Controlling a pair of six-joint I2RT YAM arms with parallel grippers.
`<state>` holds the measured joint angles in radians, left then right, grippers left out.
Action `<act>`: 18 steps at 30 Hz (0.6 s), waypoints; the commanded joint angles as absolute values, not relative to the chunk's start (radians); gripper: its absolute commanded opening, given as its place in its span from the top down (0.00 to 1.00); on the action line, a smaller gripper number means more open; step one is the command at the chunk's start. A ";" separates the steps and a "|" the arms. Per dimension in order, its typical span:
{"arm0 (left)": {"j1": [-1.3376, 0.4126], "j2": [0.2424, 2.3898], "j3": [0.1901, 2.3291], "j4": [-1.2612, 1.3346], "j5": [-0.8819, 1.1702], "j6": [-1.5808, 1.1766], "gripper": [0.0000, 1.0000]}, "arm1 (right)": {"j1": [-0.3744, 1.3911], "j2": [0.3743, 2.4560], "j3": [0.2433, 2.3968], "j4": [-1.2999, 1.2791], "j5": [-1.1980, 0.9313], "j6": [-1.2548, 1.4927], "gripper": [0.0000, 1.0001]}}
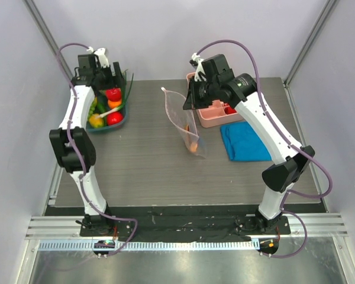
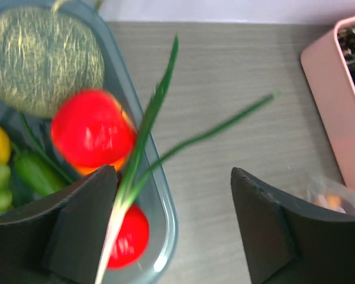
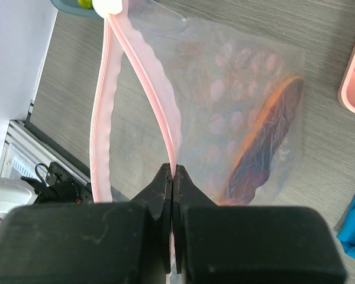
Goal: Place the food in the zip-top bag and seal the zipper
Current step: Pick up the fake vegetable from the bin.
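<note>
Right wrist view, lower centre: right gripper [image 3: 173, 177] pinched shut on zipper [image 3: 160, 89] of zip-top bag [image 3: 236, 100]. Left gripper [image 2: 171, 177] hangs open above food [image 2: 92, 130], frame left.

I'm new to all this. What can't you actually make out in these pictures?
Brown-orange piece in the zip-top bag: right wrist view, blurred by dotted plastic.
Pink tray contents: top view, the right arm covers most; left wrist view, cut off by the edge.
Lower red fruit: left wrist view, half behind the left gripper finger.
</note>
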<state>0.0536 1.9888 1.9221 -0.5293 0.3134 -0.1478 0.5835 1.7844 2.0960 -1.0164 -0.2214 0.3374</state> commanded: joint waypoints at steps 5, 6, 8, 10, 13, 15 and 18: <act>0.023 2.172 2.114 -0.387 0.250 -0.115 0.19 | 0.587 1.795 2.135 -0.971 -0.198 0.345 0.99; 0.020 2.199 2.123 -0.377 0.239 -0.118 0.20 | 0.586 1.795 2.135 -0.971 -0.196 0.348 0.99; 0.014 2.227 2.151 -0.362 0.213 -0.115 0.23 | 0.586 1.795 2.135 -0.969 -0.196 0.348 0.99; 0.009 2.265 2.175 -0.354 0.206 -0.110 0.27 | 0.584 1.795 2.134 -0.969 -0.193 0.347 0.99; 0.009 2.301 2.194 -0.348 0.213 -0.100 0.33 | 0.584 1.795 2.132 -0.969 -0.186 0.344 0.99; 0.009 2.313 2.201 -0.341 0.212 -0.098 0.42 | 0.584 1.795 2.131 -0.971 -0.184 0.342 0.99; 0.009 2.324 2.210 -0.333 0.221 -0.113 0.59 | 0.581 1.795 2.126 -0.973 -0.186 0.339 0.99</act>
